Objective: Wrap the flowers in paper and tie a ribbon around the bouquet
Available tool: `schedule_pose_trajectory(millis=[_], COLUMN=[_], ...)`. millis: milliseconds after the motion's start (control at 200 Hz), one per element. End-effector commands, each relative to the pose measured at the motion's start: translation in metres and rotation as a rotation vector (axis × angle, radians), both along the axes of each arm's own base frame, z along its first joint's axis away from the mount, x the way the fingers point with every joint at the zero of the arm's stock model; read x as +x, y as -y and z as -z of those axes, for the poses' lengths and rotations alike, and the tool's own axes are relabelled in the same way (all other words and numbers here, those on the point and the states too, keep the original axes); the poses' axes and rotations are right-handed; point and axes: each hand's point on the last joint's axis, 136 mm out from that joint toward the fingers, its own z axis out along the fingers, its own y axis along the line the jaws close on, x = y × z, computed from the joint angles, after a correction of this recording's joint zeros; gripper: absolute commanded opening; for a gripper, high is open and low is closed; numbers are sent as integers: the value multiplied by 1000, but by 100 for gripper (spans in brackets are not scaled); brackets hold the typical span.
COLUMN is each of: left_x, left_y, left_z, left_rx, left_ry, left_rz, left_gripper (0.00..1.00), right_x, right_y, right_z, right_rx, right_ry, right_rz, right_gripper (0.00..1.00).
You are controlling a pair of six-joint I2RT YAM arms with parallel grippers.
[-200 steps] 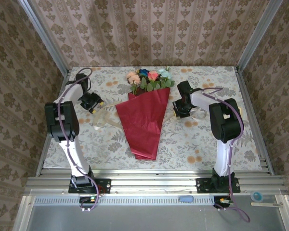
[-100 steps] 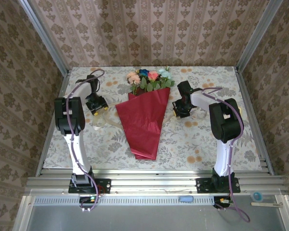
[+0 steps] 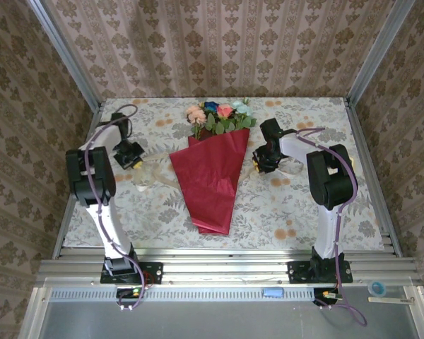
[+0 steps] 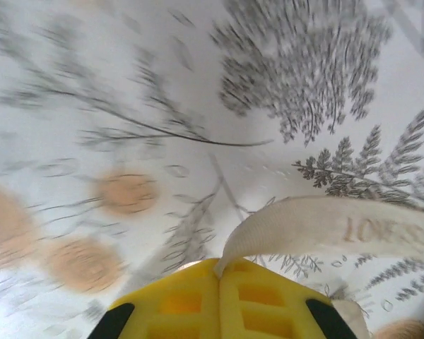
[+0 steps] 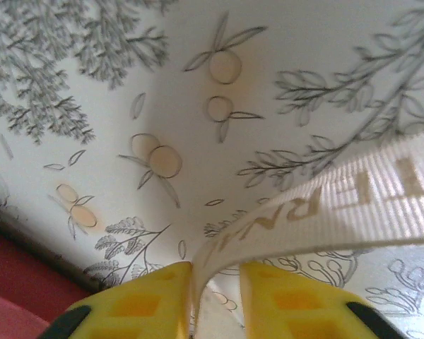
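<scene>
My left claw (image 4: 218,275) and right claw (image 5: 215,279) are yellow. The ribbon (image 4: 325,226) is cream, lettered; the paper (image 3: 212,176) dark red; flowers (image 3: 219,113) pink, blue, teal; bench (image 3: 283,205) cloth grey-ferned, orange-spotted.

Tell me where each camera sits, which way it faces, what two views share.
Top external: above and behind, looking down at the bouquet; left arm, right arm show.
Left wrist: low over the tablecloth, left gripper shut on the ribbon.
Right wrist: low over the tablecloth, right gripper open around the ribbon.
Shared: both wrist views show the ribbon.
</scene>
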Motion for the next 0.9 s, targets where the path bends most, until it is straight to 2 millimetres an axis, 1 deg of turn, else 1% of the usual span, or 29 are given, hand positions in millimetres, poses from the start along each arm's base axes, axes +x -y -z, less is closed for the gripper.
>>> schedule_pose_trajectory(millis=[0, 70, 135, 190, 240, 335, 425, 490, 525, 540, 550, 560, 600, 605, 615, 625, 655, 735, 785, 895], left_x=[-2, -7, -9, -9, -9, -10, -16, -26, -29, -31, -31, -36, -40, -41, -41, -42, -43, -48, -50, -45], left_y=[-4, 0, 10, 23, 39, 91, 159, 206, 232, 242, 246, 258, 284, 287, 294, 300, 319, 364, 387, 429], left_z=[-73, -100, -122, -142, -164, -210, -253, -274, -281, -282, -283, -284, -284, -282, -285, -281, -281, -267, -256, -228], left_rx=[40, 30, 3, -36, -73, -158, -272, -355, -415, -442, -458, -477, -541, -546, -569, -581, -630, -705, -740, -810], left_ry=[174, 259, 336, 402, 465, 599, 735, 791, 815, 818, 820, 818, 820, 811, 822, 810, 811, 767, 736, 660], left_rz=[-78, -109, -114, -99, -68, 44, 215, 329, 379, 397, 399, 422, 459, 461, 473, 481, 510, 582, 613, 649], left_gripper=[0, 0, 0, 0, 0, 0, 0, 0, 0, 0, 0, 0, 0, 0, 0, 0, 0, 0, 0, 0], right_x=[-9, -10, -10, -12, -14, -20, -26, -30, -32, -33, -33, -34, -37, -37, -38, -38, -40, -48, -52, -63], right_y=[4, 8, 11, 13, 14, 17, 21, 27, 29, 30, 31, 32, 36, 37, 38, 39, 41, 49, 54, 65], right_z=[-10, -16, -19, -20, -19, -16, -17, -21, -24, -24, -26, -26, -29, -30, -31, -31, -33, -37, -40, -45], right_rx=[-40, -59, -73, -80, -81, -84, -92, -108, -118, -124, -126, -129, -140, -142, -144, -146, -151, -160, -163, -180], right_ry=[3, 15, 26, 25, 20, 5, 1, 4, 9, 9, 13, 12, 16, 17, 18, 19, 24, 23, 31, 42], right_rz=[-49, -70, -90, -104, -116, -126, -130, -133, -138, -140, -141, -142, -144, -144, -146, -147, -149, -146, -140, -135], right_gripper=[38, 44, 46, 46, 47, 48, 49, 49, 49, 49, 49, 49, 49, 49, 49, 49, 49, 49, 49, 49])
